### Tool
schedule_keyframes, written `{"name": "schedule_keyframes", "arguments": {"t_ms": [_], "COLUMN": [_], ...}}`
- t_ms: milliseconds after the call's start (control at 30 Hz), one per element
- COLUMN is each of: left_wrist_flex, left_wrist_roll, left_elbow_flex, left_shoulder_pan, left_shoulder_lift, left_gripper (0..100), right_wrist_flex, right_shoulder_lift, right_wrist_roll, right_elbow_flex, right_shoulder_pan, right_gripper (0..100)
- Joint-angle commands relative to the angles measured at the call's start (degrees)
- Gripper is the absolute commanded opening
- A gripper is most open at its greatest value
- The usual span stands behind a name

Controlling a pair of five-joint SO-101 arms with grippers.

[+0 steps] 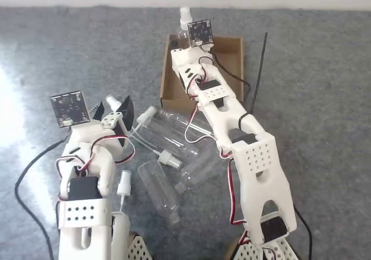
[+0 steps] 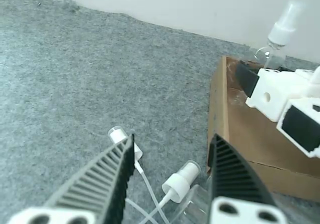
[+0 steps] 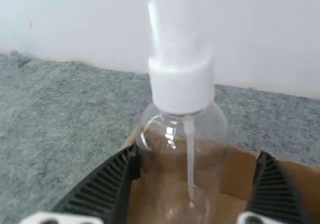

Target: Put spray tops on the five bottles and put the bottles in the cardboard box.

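- Grey felt worktop point(image 1: 324, 98) is carrying both arms and all the parts.
- Cardboard box point(image 1: 231, 60) is sitting at the worktop's far edge, near the middle.
- Right gripper point(image 3: 197, 156) is hovering at the box's far left corner, its fingers spread wide on either side of the capped bottle point(image 3: 182, 134), which is standing upright in the box.
- Left gripper point(image 2: 172, 139) is hanging left of the box, fingers wide and holding nothing.
- Uncapped bottle point(image 1: 159, 190) is lying among other clear bottles at the worktop's middle.
- Loose spray top point(image 1: 123, 182) is lying just beside it.
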Motion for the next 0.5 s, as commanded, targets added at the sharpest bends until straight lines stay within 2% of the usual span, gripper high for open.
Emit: {"name": "schedule_keyframes", "arguments": {"t_ms": [0,467], "left_wrist_flex": [-1.32,-1.32], "left_wrist_roll": [0.70,0.70], "left_elbow_flex": [-0.66,-0.75], "left_shoulder_pan": [-0.26,-0.26], "left_shoulder_lift": [0.18,0.18], "left_gripper": [23,23], "right_wrist_flex": [2.51,13.67], "right_shoulder_lift": [-4.26,-11.56], "right_wrist_roll": [0.00,-0.53], "right_elbow_flex": [-2.55,-1.49], "right_shoulder_pan": [-0.31,-0.22], "right_gripper": [31.4,31.4]}}
